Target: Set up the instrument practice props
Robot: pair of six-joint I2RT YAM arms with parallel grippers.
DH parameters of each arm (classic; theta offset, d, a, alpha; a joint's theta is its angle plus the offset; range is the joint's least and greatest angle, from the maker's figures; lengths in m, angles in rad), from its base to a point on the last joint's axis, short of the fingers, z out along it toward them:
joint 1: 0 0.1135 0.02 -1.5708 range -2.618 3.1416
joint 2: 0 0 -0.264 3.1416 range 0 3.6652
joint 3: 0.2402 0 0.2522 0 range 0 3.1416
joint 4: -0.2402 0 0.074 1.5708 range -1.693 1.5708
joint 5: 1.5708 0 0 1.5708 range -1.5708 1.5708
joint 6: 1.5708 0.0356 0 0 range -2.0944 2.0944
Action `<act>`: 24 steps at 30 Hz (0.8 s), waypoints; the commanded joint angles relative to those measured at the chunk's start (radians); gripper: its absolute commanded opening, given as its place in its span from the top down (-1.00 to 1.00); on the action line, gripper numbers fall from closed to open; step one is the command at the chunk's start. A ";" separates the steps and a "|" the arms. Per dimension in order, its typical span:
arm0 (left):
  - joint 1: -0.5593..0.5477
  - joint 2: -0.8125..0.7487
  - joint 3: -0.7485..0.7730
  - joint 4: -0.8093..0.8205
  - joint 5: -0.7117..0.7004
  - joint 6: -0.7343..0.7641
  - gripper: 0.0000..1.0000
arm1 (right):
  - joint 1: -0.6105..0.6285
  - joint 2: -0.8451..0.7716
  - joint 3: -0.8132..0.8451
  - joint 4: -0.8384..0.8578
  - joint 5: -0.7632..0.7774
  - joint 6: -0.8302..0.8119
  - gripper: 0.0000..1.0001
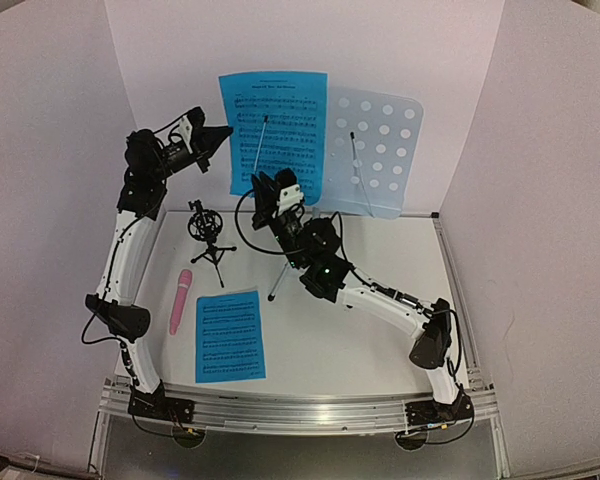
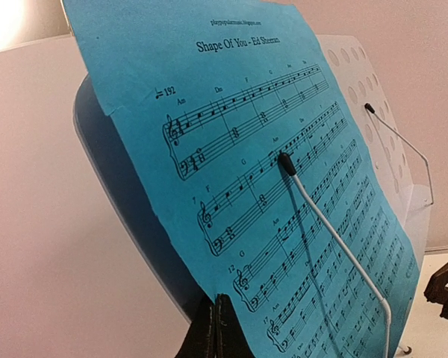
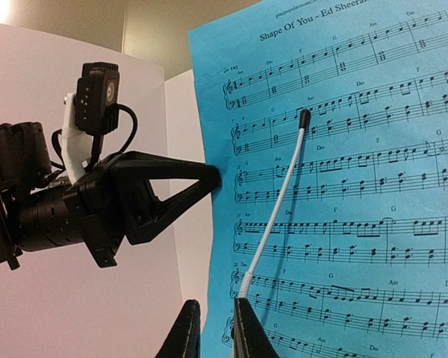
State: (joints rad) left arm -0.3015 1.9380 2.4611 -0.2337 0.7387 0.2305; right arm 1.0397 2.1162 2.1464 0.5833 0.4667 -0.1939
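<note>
The pale-blue perforated music stand (image 1: 380, 150) stands at the back on a silver tripod (image 1: 278, 285). One blue sheet-music page (image 1: 275, 120) leans on its left half under a white wire arm (image 3: 280, 201). My left gripper (image 2: 216, 298) is shut on that page's left edge. My right gripper (image 3: 216, 302) sits at the page's lower left, jaws narrowly apart beside the wire's base, and no grip shows. A second blue page (image 1: 230, 335) lies flat on the table. The pink microphone (image 1: 181, 300) lies beside the black tripod mic holder (image 1: 208, 232).
Pale walls close in the white table (image 1: 400, 300) at the back and on both sides. A second wire arm (image 2: 403, 142) lies on the bare right half of the stand. My right arm stretches across the table's right side.
</note>
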 commanded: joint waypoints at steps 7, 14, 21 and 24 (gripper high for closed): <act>0.009 -0.054 0.011 0.030 -0.031 0.027 1.00 | 0.005 -0.065 0.001 0.041 -0.002 -0.007 0.70; 0.008 -0.057 0.008 0.030 -0.017 0.030 1.00 | 0.006 -0.065 0.001 0.041 -0.003 -0.007 0.70; 0.011 -0.067 0.008 0.027 -0.017 0.047 0.67 | 0.006 -0.068 -0.004 0.043 -0.007 -0.005 0.70; 0.012 -0.069 0.012 0.020 -0.016 0.051 0.60 | 0.005 -0.070 -0.006 0.043 -0.007 -0.004 0.69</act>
State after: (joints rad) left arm -0.2974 1.9263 2.4596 -0.2340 0.7299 0.2686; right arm 1.0397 2.1147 2.1460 0.5846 0.4664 -0.1936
